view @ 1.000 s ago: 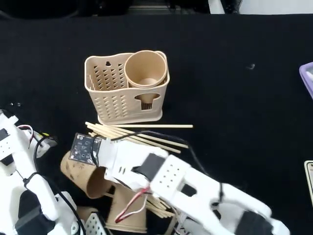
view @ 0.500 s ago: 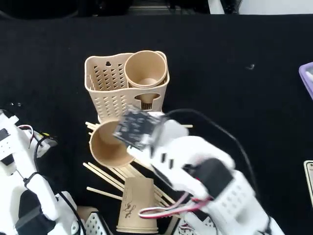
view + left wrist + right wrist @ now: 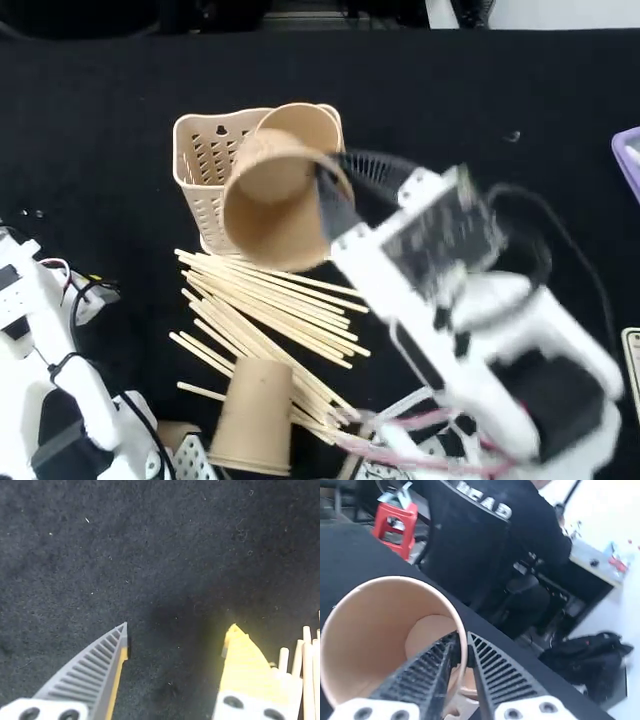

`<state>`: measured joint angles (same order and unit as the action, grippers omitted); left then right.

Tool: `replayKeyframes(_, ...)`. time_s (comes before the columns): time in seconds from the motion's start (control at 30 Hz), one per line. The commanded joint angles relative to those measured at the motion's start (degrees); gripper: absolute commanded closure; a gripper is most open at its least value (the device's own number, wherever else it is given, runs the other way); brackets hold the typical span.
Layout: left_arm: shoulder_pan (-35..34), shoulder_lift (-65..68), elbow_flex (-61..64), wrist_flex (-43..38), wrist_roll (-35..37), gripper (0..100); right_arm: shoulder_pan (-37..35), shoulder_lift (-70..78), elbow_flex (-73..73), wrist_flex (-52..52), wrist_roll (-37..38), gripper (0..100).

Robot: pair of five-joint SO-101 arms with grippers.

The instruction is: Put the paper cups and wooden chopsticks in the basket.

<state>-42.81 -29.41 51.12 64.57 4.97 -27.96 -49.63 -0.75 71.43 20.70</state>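
- High view shows you the right jaws carrying a paper cup (image 3: pixel 275 205), tilted and raised over the near wall of the basket (image 3: pixel 210 160); a nested cup (image 3: pixel 312 118) already fills one compartment, and that cup looks like your target.
- Right wrist view explains the hold; the jaws are nearly closed, pinching the thin rim with one inside and one outside.
- Your left jaws gape wide, holding nothing, low over the dark, felt-like desk (image 3: pixel 500 90).
- Slender pale chopsticks (image 3: pixel 270 310) lie fanned beside the stiff, perforated basket; a spare cup (image 3: pixel 250 415) rests among them.
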Motion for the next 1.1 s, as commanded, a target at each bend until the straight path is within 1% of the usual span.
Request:
replayKeyframes(0.0, 0.13, -1.23, -0.57, -0.53, -0.09, 69, 3.43, 8.57, -8.22, 0.09, -2.29, 98.8)
replayKeyframes(0.13, 0.13, -1.49, -0.04, -0.53, -0.18, 69, 6.59, 17.54, -14.73, 1.85, -4.66, 98.8)
replayKeyframes(0.27, 0.13, -1.49, 0.13, -0.62, -0.18, 69, 7.56, 25.01, -20.35, 7.03, -4.84, 98.8)
replayKeyframes(0.33, 0.13, -1.58, 0.22, -0.62, -0.18, 69, 8.7, 27.91, -22.2, 8.0, -6.15, 98.8)
replayKeyframes(0.4, 0.13, -1.58, 0.22, -0.62, -0.18, 69, 9.76, 30.46, -23.34, 7.82, -7.47, 98.8)
replayKeyframes(0.57, 0.13, -1.41, 0.31, -0.44, -0.18, 69, 10.11, 35.47, -23.69, 7.82, -7.56, 98.8)
replayKeyframes(0.8, 0.13, -1.23, 0.31, -0.26, -0.18, 69, 9.93, 38.2, -23.25, 5.98, -7.65, 98.2)
replayKeyframes(0.87, 0.13, -1.23, 0.31, -0.26, -0.18, 69, 9.93, 38.2, -23.25, 6.07, -7.65, 93.1)
replayKeyframes(1.0, 0.31, -1.23, 0.31, -0.53, -0.18, 69, 9.85, 37.76, -24.04, 6.33, -8.88, 76.7)
replayKeyframes(1.07, 1.54, -1.23, 0.31, -0.53, -0.26, 69, 9.93, 36.62, -24.57, 7.12, -8.7, 72.2)
